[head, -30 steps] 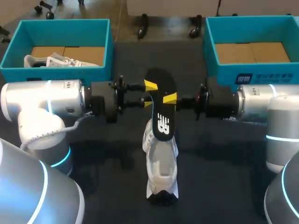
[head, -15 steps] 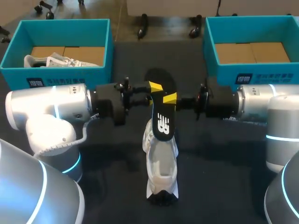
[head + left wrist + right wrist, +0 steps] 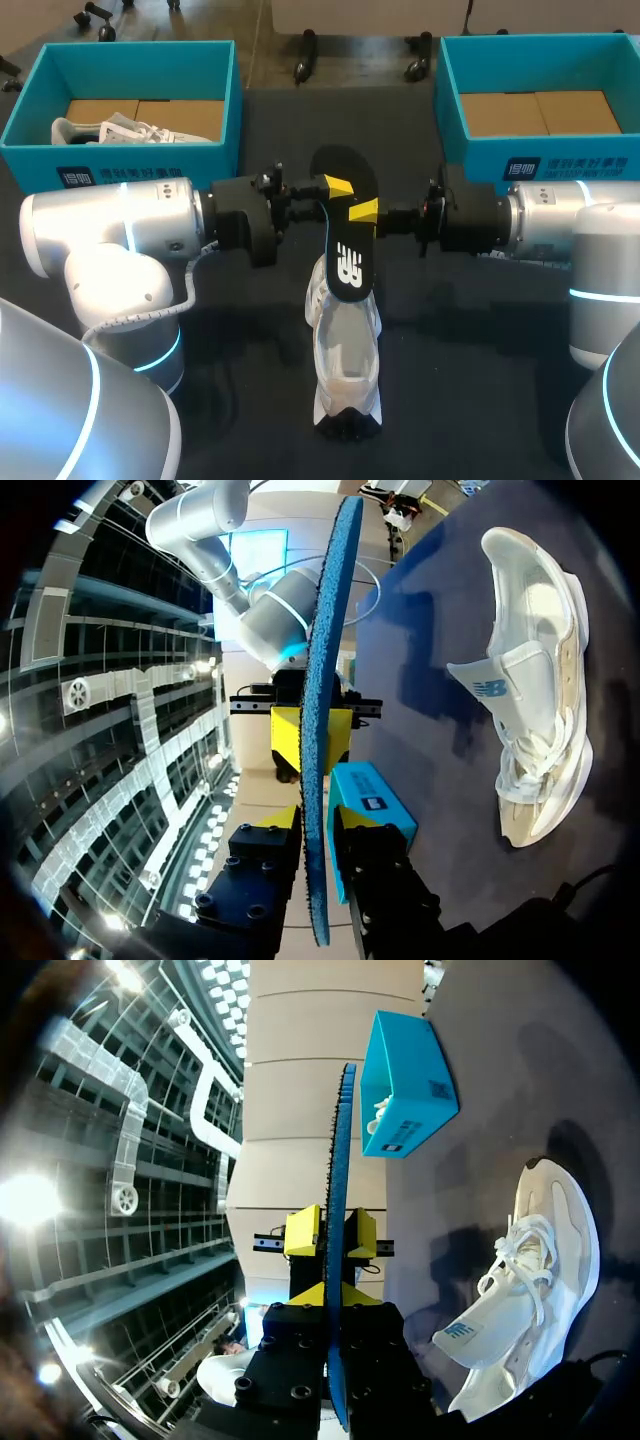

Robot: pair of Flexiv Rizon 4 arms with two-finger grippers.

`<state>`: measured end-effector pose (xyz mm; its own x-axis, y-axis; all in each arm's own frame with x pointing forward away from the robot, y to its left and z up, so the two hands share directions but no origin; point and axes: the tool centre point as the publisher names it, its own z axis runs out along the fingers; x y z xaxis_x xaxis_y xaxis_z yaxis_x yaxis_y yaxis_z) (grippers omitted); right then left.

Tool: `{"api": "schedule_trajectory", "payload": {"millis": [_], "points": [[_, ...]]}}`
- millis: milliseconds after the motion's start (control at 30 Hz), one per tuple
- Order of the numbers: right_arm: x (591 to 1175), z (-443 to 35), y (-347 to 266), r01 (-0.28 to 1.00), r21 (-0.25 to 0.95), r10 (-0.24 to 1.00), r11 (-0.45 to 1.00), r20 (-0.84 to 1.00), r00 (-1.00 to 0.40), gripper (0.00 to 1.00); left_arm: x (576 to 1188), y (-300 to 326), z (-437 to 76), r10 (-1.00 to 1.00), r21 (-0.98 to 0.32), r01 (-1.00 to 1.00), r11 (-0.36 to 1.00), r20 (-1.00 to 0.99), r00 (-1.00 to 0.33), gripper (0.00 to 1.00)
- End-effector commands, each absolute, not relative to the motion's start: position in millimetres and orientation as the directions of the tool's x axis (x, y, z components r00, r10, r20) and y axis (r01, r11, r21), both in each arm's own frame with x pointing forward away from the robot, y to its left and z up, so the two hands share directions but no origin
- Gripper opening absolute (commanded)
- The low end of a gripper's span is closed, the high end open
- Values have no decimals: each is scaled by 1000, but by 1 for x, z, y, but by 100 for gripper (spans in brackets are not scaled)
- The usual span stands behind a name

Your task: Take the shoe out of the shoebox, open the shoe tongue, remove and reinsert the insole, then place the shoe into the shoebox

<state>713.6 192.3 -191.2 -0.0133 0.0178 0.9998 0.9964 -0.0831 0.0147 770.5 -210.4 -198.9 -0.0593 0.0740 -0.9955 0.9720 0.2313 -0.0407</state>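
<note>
The left arm comes in from the left and lies level above the table, its wrist pointing toward the middle. The right arm lies level too, pointing in from the right. The left gripper and the right gripper face each other, nearly tip to tip. Each has its two yellow-tipped fingers clamped on opposite faces of the insole.
</note>
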Motion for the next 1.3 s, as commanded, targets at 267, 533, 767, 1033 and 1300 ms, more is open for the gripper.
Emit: {"api": "schedule_trajectory", "payload": {"millis": [267,533,767,1033,1300], "points": [[713,-192,193,996,15,19,-84,1000,-14,0,771,-214,-201,72,-39,976,214,-996,-56,0],[712,-193,192,997,6,24,-76,1000,-4,100,766,-214,-201,80,-37,978,204,-995,-54,0],[711,-198,170,996,68,30,-51,997,-66,100,761,-195,-206,83,-121,979,161,-987,-136,0],[710,-200,146,980,201,113,15,973,-201,100,750,-169,-203,68,-203,971,126,-975,-213,0],[710,-200,146,980,201,113,15,973,-201,100,723,-154,-205,130,-226,966,124,-962,-241,0]]}}
